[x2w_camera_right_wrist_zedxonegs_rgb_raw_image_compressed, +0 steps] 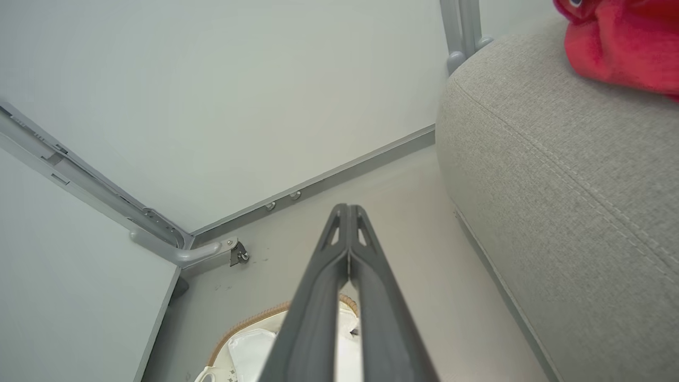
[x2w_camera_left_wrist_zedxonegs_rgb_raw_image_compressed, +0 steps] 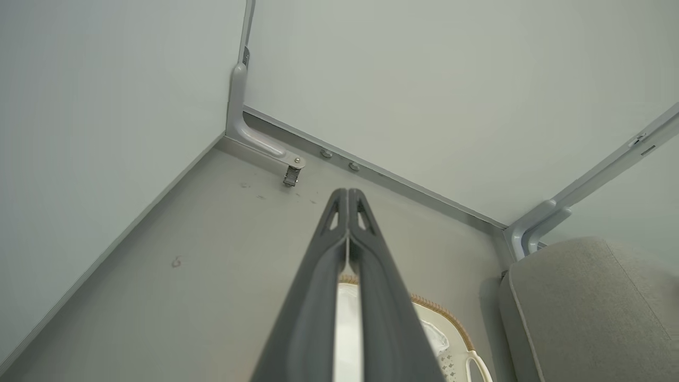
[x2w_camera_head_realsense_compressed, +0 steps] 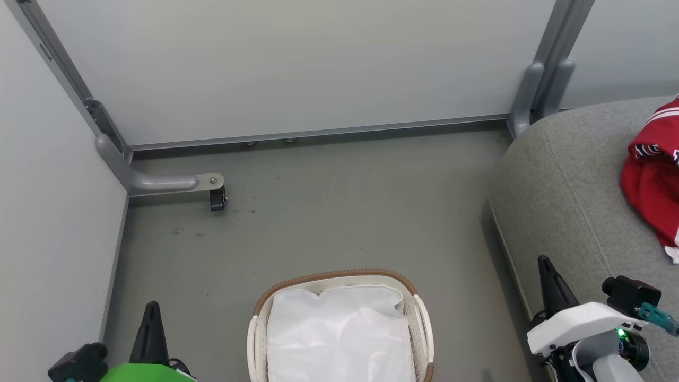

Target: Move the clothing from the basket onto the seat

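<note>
Red sports clothing [x2w_camera_head_realsense_compressed: 651,196] lies on the large grey fabric seat [x2w_camera_head_realsense_compressed: 562,201], up-right of my right claw [x2w_camera_head_realsense_compressed: 543,262], closer than my left claw [x2w_camera_head_realsense_compressed: 153,307]; both pinched shut, empty.

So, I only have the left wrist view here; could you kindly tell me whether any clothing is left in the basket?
Observer: None that I can see; the head view shows white liner inside the basket.
Operator: Where is the clothing, please?
Observer: The red clothing lies on the seat, toward the robot's right.
Operator: And the right gripper?
Observer: The right gripper points forward beside the seat, jaws shut, holding nothing.
</note>
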`<state>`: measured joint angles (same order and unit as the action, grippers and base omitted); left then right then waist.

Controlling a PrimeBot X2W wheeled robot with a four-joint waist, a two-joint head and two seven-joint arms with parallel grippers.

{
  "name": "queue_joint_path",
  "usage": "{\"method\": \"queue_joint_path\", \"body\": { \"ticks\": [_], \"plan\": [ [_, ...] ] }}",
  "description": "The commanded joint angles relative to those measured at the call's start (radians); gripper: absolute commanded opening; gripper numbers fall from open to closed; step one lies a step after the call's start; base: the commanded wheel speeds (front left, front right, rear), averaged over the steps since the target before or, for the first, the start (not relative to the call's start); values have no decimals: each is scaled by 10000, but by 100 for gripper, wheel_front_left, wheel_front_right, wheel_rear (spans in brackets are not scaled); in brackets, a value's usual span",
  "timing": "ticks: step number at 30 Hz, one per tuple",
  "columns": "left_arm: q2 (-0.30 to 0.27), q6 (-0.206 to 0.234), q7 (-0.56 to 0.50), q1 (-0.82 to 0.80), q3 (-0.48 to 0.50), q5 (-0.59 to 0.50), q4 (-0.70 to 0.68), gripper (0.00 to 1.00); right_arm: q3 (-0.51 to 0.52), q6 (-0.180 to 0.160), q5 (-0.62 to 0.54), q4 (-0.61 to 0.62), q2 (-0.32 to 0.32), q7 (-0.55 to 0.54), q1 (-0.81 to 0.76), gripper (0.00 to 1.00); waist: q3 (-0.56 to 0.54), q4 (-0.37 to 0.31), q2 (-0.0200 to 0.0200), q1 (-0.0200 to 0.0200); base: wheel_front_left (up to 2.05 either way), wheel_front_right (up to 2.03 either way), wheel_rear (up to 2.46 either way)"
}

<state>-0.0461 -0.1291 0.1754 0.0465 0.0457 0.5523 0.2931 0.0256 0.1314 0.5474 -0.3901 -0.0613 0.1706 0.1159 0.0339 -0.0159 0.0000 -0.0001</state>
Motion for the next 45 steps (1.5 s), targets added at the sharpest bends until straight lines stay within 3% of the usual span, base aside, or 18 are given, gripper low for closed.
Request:
{"method": "queue_joint_path", "body": {
  "ticks": [1,45],
  "plan": [
    [-45,-4,-79,-308,72,379,-175,0,66,-2,410,220,-46,-81,88,0,-4,2,0,1,0,0,0],
    [-64,-14,-1577,-1028,403,5813,-360,0,511,-6,5854,907,28,-1561,-4,0,-129,67,0,1,0,0,0]
  ]
}}
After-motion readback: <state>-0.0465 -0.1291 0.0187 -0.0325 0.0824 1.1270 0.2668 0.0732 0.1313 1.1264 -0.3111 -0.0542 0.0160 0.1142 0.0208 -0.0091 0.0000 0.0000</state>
